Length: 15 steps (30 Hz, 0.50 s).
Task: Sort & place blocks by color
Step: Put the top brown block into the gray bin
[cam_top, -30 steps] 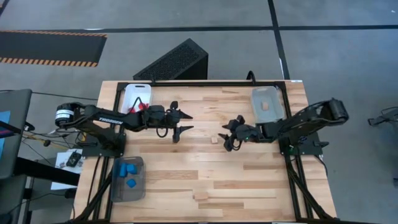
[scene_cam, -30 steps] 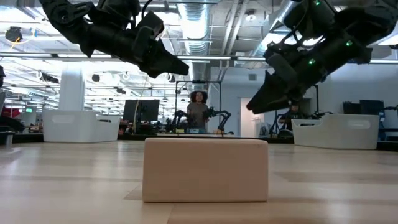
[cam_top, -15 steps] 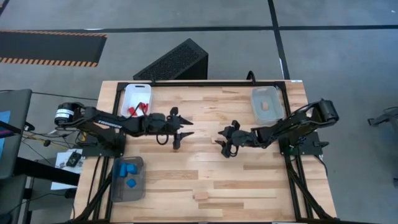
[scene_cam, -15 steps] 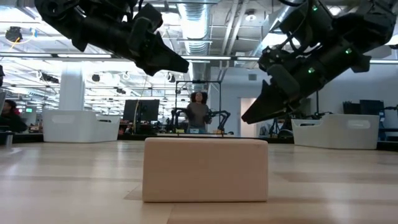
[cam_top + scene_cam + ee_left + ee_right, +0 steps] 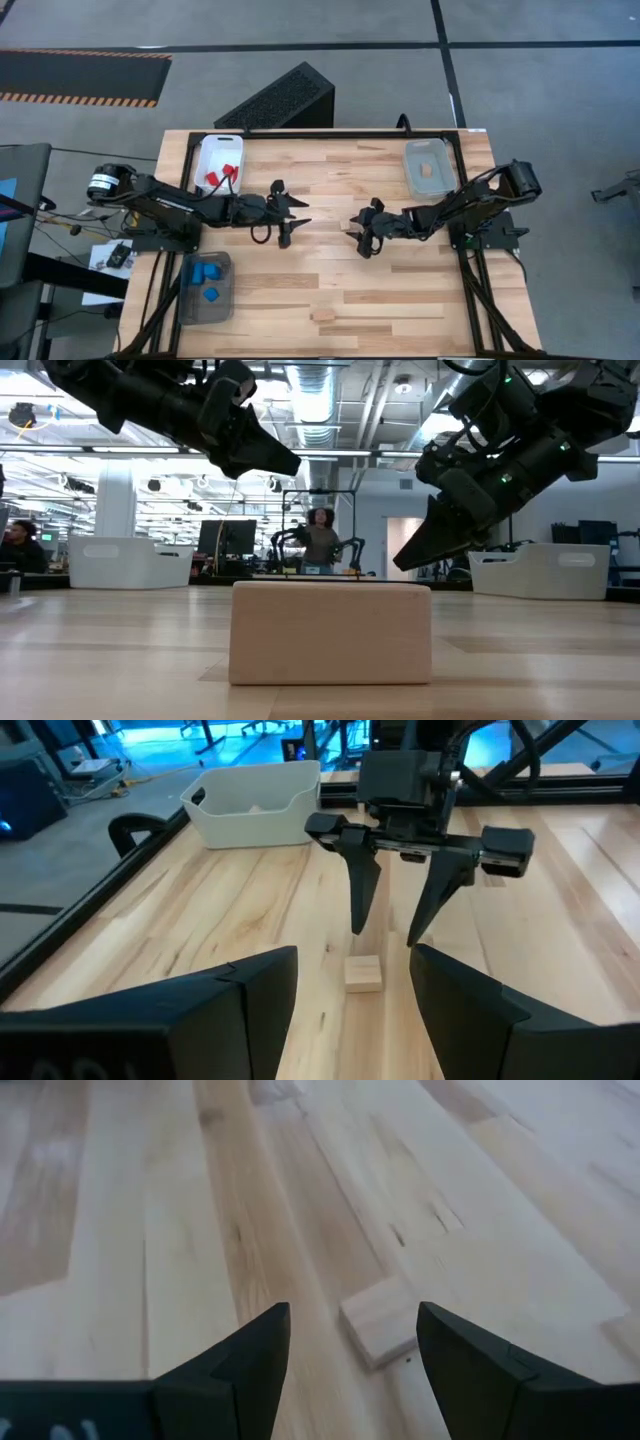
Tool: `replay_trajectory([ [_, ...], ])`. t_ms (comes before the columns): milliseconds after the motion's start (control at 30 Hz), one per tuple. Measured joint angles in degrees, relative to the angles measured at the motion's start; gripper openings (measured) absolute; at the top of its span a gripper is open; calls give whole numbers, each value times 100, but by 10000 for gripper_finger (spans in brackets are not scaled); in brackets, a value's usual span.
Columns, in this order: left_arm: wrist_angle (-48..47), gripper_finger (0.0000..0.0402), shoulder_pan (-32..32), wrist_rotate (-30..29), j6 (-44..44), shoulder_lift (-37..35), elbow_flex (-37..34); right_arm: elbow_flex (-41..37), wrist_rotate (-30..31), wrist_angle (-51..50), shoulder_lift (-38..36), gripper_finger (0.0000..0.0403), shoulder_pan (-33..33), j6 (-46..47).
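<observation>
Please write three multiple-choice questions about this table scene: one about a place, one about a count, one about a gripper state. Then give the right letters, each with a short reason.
1. Where do the blue blocks lie?
A. the grey tray
B. the white tray
C. the bare table

2. How many plain wood blocks lie loose on the table?
A. none
B. two
C. five

3. How is the right gripper?
A. shut on a red block
B. open above a wood block
C. resting inside a tray

Key: 1 A, blue shows inside the grey tray; 2 B, one sits mid-table and one near the front edge; 3 B, its fingers straddle the block without touching.
</observation>
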Motion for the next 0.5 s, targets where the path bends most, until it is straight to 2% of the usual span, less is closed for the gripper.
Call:
replay_trajectory([
  [133,137,187,-226,-273,-172,0,-108,-1,147,33,104,240,102,-128],
  [300,936,187,-480,-635,-381,2,-592,0,238,29,123,241,98,-326],
  [500,995,187,-749,-981,-429,2,-757,-2,250,3,125,268,58,-402],
])
